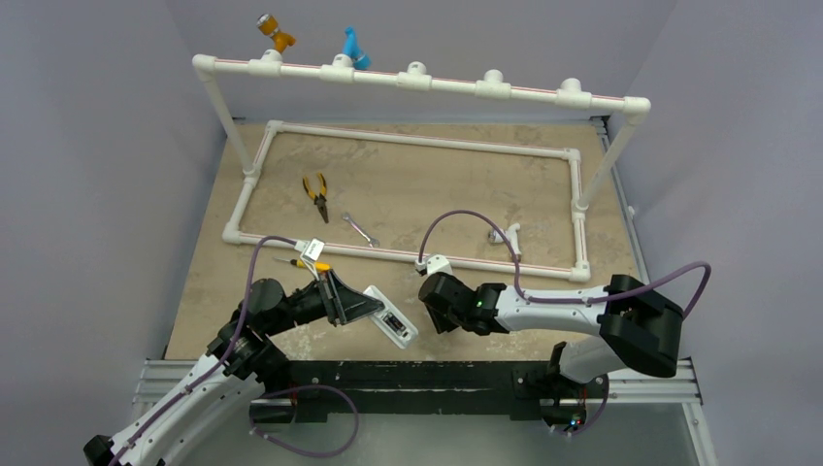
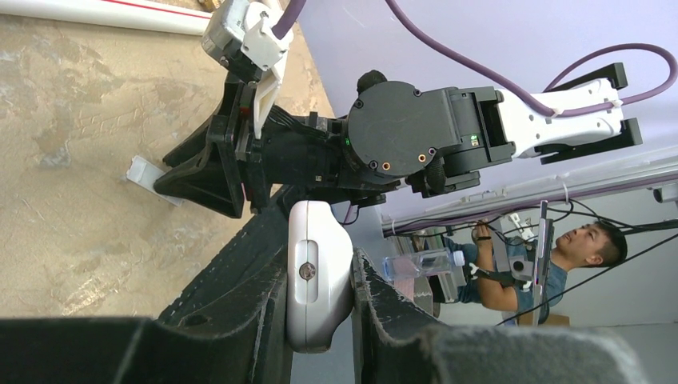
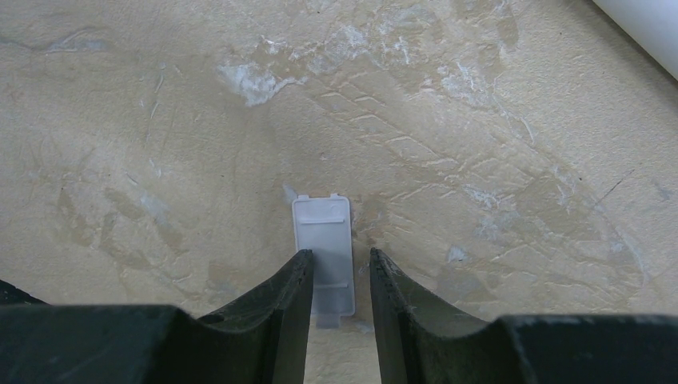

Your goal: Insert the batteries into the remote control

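My left gripper (image 1: 372, 309) is shut on the remote control (image 1: 392, 325), a slim white handset held off the table with its back up. A dark recess (image 1: 393, 322) shows in that back; the batteries cannot be made out there or elsewhere. In the left wrist view the remote control (image 2: 317, 276) sits end-on, clamped between both fingers of the left gripper (image 2: 320, 244). My right gripper (image 1: 434, 309) points down just right of the remote. The right gripper (image 3: 340, 260) is open, and the flat white cover piece (image 3: 324, 228) lies on the table below its fingers.
Yellow-handled pliers (image 1: 315, 194), a silver wrench (image 1: 361, 230) and a yellow-handled screwdriver (image 1: 309, 264) lie on the tan tabletop. A white PVC pipe frame (image 1: 417, 141) borders the far work area, with a small white fitting (image 1: 507, 235) inside it. The table's front edge runs just behind both grippers.
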